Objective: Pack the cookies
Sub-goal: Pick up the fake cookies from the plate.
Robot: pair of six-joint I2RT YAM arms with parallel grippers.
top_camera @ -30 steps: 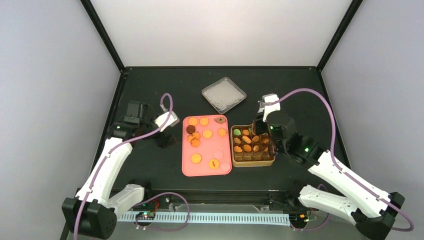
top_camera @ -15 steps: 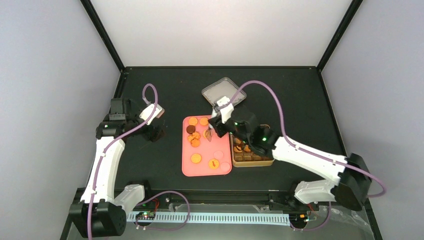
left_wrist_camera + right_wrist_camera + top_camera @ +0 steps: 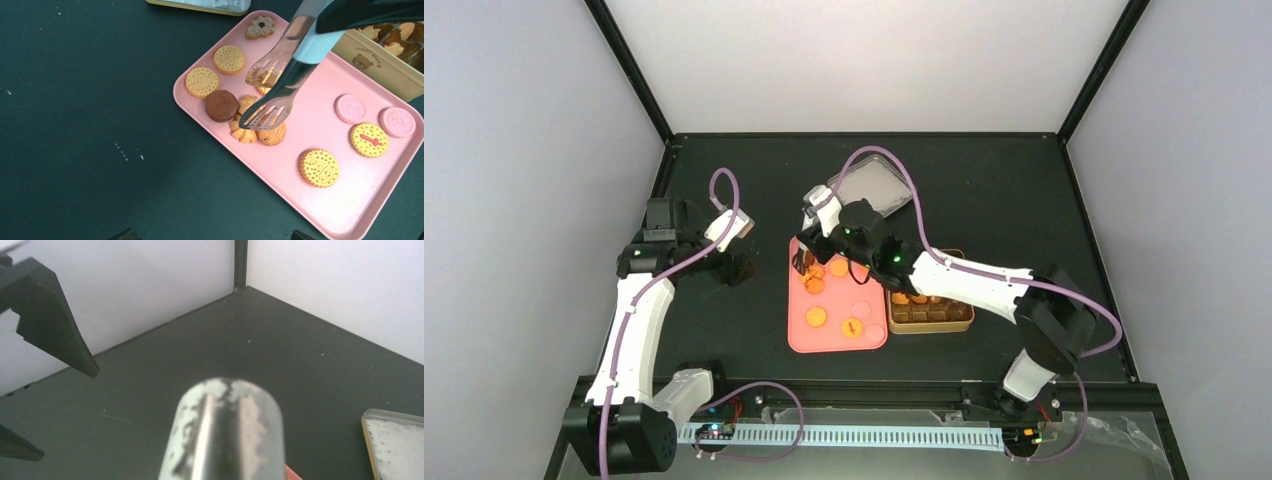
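Several cookies lie on the pink tray (image 3: 310, 140): orange rounds (image 3: 202, 82), a dark brown one (image 3: 221, 105), pale pink ones (image 3: 350, 108) and a flower-shaped one (image 3: 260, 27). More cookies fill some compartments of the tan box (image 3: 929, 315). My right gripper (image 3: 824, 232) is shut on the metal tongs (image 3: 280, 85). The tongs' two slotted ends stand apart just over the brown cookie. Whether they touch a cookie I cannot tell. My left gripper (image 3: 212, 235) is open over bare table, left of the tray (image 3: 836, 338).
The box's lid (image 3: 871, 190) lies upside down behind the tray, and its corner (image 3: 395, 440) shows in the right wrist view. The tongs' handle end (image 3: 227, 430) fills that view's foreground. Black frame posts and white walls bound the dark table.
My right arm swung left with the tongs, from over the box to the tray's upper left clump of cookies. My left arm drew back a little to the left, then stayed still.
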